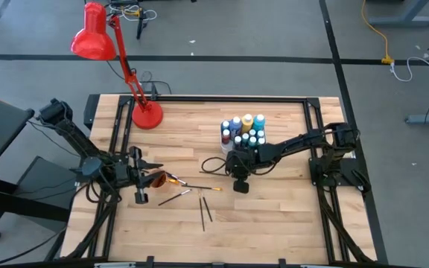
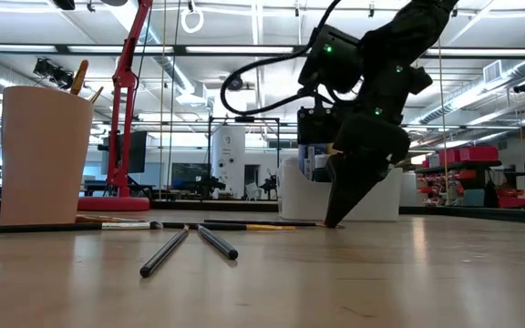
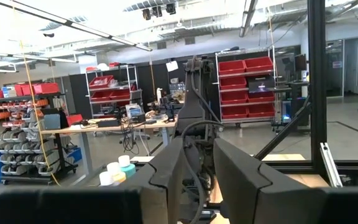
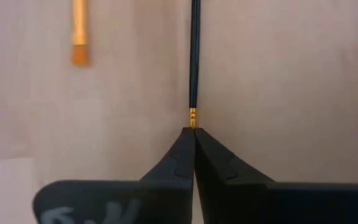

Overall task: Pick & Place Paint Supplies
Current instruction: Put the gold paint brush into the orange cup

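While the right gripper (image 4: 194, 132) stands tip-down on the wooden table (image 1: 274, 216), its two dark fingers are pressed fully together, pinching the gold-ferruled end of a thin dark-handled paintbrush (image 4: 194, 56) that runs straight away from them along the wood. Only the right wrist view shows that pinch; beside the brush it also catches the orange end of a second brush (image 4: 79, 37) lying apart from the first. From the low view the same gripper (image 2: 334, 219) comes down as a dark wedge whose tip meets the table, just in front of the white tray (image 2: 386, 202), with two more dark brushes (image 2: 190, 246) lying crossed in the near foreground. From above, the right gripper (image 1: 239, 179) sits just below the cluster of white-capped paint bottles (image 1: 244, 130) in the tray, and loose brushes (image 1: 204, 211) lie scattered toward the table's middle.

The left gripper (image 1: 149, 181) is near the table's left edge, partly open and holding nothing, with the small orange cup (image 1: 157, 179) standing below it. The low view shows that cup (image 2: 44, 155) large at the left with brush handles poking out of its top, which the overhead view does not make out.
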{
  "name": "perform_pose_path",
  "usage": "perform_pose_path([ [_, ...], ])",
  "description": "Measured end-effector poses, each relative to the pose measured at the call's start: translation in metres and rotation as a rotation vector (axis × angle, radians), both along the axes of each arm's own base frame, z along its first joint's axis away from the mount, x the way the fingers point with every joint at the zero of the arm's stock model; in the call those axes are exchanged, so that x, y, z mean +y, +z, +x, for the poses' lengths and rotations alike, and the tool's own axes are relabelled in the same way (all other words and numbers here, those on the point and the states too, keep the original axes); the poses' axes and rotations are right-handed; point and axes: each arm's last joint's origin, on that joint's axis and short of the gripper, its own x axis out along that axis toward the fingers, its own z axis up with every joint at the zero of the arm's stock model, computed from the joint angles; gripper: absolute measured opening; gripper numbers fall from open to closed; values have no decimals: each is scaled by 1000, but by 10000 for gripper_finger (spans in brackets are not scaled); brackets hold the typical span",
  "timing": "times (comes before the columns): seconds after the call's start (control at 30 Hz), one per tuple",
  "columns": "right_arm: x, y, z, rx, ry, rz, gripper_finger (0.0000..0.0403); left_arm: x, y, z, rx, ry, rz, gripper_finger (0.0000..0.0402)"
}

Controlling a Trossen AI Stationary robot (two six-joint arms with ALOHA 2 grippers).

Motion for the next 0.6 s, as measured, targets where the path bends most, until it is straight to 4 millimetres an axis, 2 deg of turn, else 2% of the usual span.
perform_pose_path([
  [0.1, 9, 12, 1, -21, 48, 9, 1, 0, 0, 0, 0, 0, 0, 98],
  [0.23, 18, 41, 9, -153, 116, -34, 1, 0, -1, 0, 11, -2, 9, 98],
  [0.47, 31, 45, 8, -176, 163, -98, 0, -2, -5, 5, -12, -119, -46, 98],
  [0.6, 44, 52, 11, -220, 358, -184, 0, 1, -6, 11, -20, -174, -58, 98],
])
